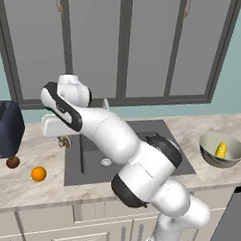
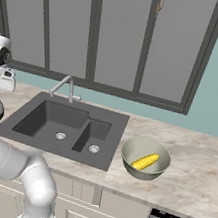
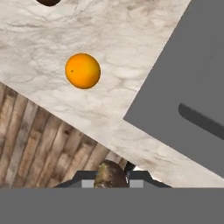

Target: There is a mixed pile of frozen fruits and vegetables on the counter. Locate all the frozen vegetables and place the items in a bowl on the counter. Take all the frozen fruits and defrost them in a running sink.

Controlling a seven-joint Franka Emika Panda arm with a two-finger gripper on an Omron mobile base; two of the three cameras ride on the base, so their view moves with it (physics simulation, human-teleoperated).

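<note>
My gripper (image 3: pixel 111 177) was clamped on the tan mushroom (image 3: pixel 110 174), whose mottled brown cap showed between the two finger tips in the hand view. I held it lifted clear of the bench (image 3: pixel 122 39), above the strip between the sink (image 3: pixel 188 83) and the bench's front edge, presumably so it could be carried without dragging across the stone. The bowl (image 2: pixel 145 158) stood on the bench just to the right of the sink and already held the corn cob (image 2: pixel 144 161), so the mushroom was the vegetable outstanding. The orange ball (image 1: pixel 38 174) and the dark brown fruit (image 1: pixel 12 162) lay on the bench left of the sink, near the toaster (image 1: pixel 6 128), untouched; both were destined for the sink. Judged next requirement: a long carry across both basins to the bowl.
</note>
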